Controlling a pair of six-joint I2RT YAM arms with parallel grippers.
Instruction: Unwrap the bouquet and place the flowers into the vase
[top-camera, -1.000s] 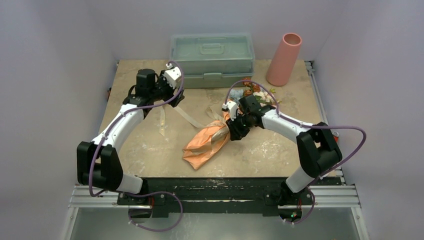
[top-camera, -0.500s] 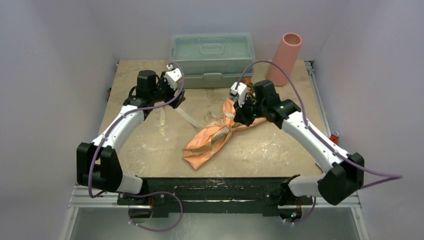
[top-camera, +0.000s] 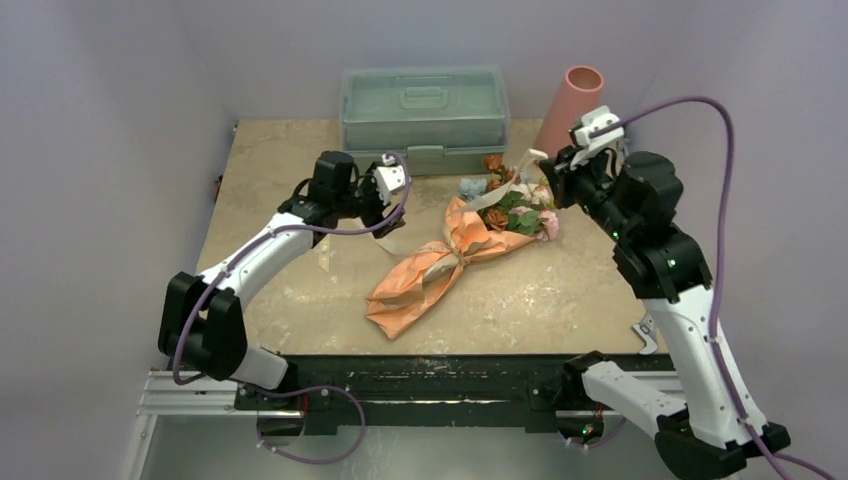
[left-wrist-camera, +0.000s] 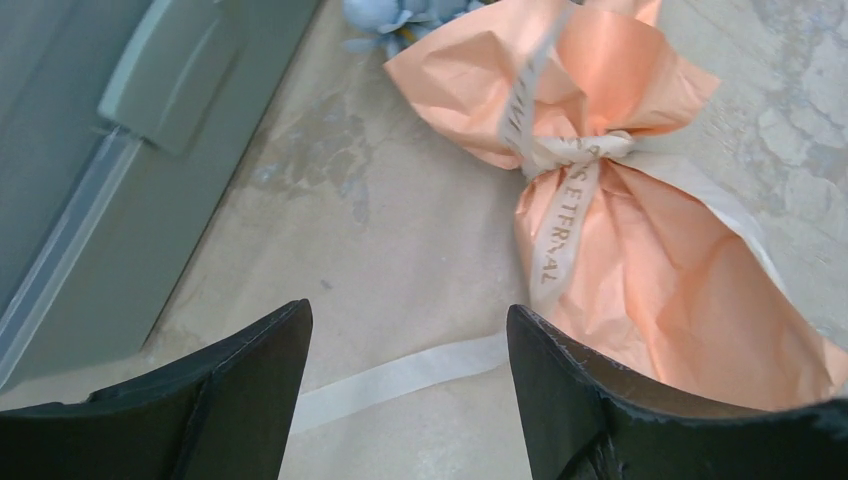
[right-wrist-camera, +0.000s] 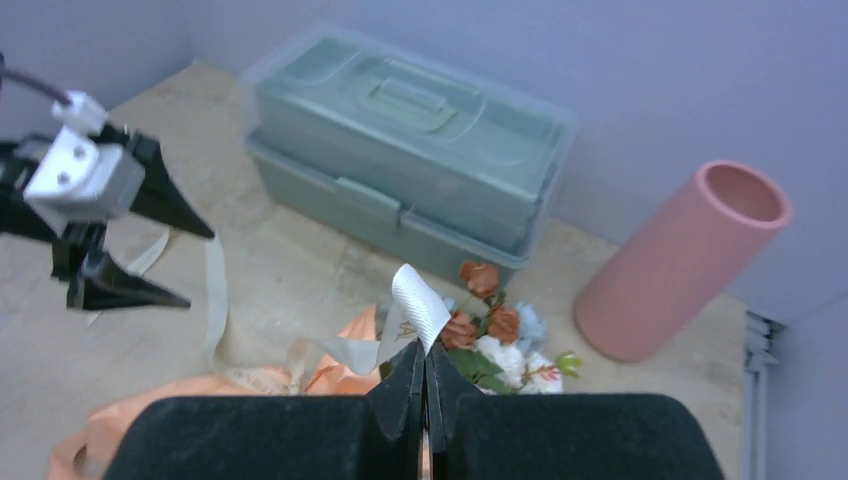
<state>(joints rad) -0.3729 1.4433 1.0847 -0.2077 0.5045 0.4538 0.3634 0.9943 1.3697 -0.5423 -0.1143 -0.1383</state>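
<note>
**Bouquet (top-camera: 425, 280) wrapped and tied; ribbon end drawn up by right pincer**

At 10 o'clock from the knot (left-wrist-camera: 585, 150), the left pincer (top-camera: 385, 197) hangs released over the table (top-camera: 540, 290), jaws wide above a loose ribbon tail (left-wrist-camera: 400, 375). It is judged to be placed ready to take or pin that tail while the other side pulls.

The bouquet lies at table centre, foot toward 7 o'clock and flowers (top-camera: 510, 205) toward 1 o'clock, its paper cinched at the knot. From there the ribbon end (right-wrist-camera: 415, 300) rises toward 2 o'clock into the right pincer (right-wrist-camera: 425, 378). That pincer is clenched on it and held above the blooms, evidently to draw the tie undone.

The vase (top-camera: 580, 95) stands at 1 o'clock beyond the flowers, and a grey-green box (top-camera: 425, 105) sits at 12 o'clock.

Not determinable:
- whether the knot has slackened
- the stems, concealed by paper
- the vase base, masked by the right arm in the top view
- the bouquet foot, cut off in the left wrist view
</note>
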